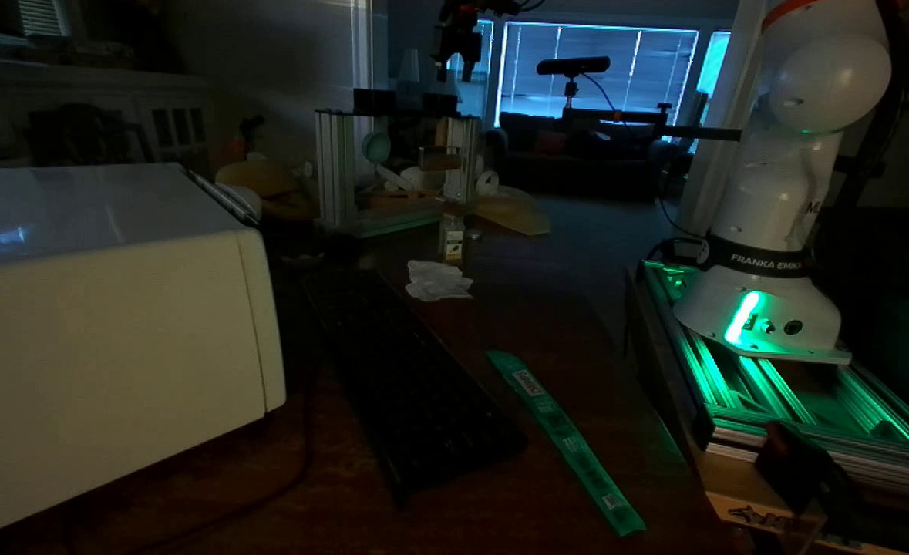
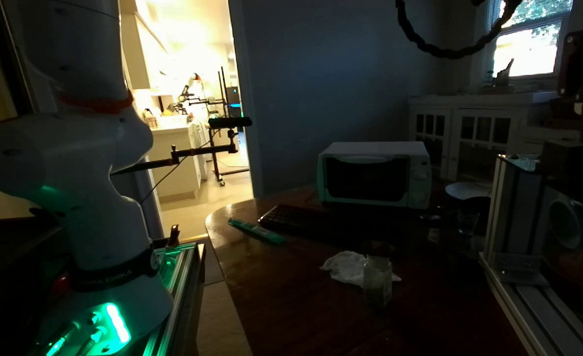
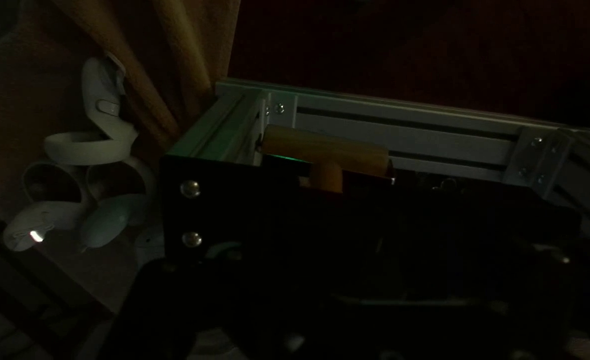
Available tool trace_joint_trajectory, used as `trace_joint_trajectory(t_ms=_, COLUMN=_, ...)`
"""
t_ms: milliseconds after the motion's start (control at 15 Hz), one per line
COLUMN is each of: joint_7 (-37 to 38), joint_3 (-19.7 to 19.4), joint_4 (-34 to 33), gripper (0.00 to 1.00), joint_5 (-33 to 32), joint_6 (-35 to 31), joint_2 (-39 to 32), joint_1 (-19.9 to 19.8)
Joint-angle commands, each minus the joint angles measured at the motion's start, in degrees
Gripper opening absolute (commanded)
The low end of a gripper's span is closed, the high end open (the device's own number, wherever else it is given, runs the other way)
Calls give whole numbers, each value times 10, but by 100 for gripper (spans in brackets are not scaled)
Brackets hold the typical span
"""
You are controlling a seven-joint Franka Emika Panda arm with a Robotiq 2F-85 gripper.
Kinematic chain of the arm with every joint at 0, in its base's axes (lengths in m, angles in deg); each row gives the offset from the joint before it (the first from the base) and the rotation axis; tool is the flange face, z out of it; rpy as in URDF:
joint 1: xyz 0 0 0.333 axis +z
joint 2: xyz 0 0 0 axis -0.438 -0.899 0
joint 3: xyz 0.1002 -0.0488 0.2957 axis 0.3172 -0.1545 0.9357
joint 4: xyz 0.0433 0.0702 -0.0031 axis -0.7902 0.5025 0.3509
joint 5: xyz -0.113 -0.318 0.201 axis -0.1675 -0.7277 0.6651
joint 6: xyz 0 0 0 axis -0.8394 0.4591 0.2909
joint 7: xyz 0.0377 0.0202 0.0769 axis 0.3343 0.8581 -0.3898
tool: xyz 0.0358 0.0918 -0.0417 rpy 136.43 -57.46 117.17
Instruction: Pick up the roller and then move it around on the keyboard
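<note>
White boxy toaster oven [image 1: 115, 324]: is standing nearest the camera on a dark-brown wooden table [image 1: 500, 512].
Flat near-black rectangular keyboard [image 1: 415, 378]: is lying near the oven, keys barely showing.
T-shaped tan wooden roller [image 3: 325, 147]: is resting inside a silver metal-profile rack [image 3: 425, 145], well apart from the keyboard.
Black two-fingered gripper [image 1: 456, 73]: is hovering above the rack, fingers spread, nothing showing between them.
Roller work: is apparently awaiting the grasp; lifting, carrying and rolling over the keys are all remaining.
</note>
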Motion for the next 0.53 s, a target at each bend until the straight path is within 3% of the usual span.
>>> trace_joint_trajectory(t_ms=0, joint_7=-5, joint_3=-2, joint_4=-48, gripper=100, joint_5=5, joint_6=16, joint_2=-43, joint_1=-17)
trace_joint_trajectory(t_ms=333, joint_7=2, joint_3=2, joint_4=-76, gripper=99, joint_5=8, joint_6=20, joint_2=-75, joint_1=-31)
trace_joint_trajectory(t_ms=400, joint_7=3, joint_3=3, joint_4=-78, gripper=92, joint_5=12, joint_6=18, joint_2=-79, joint_1=-33)
trace_joint_trajectory(t_ms=467, joint_7=3, joint_3=5, joint_4=-82, gripper=93, joint_5=15, joint_6=20, joint_2=-82, joint_1=-35)
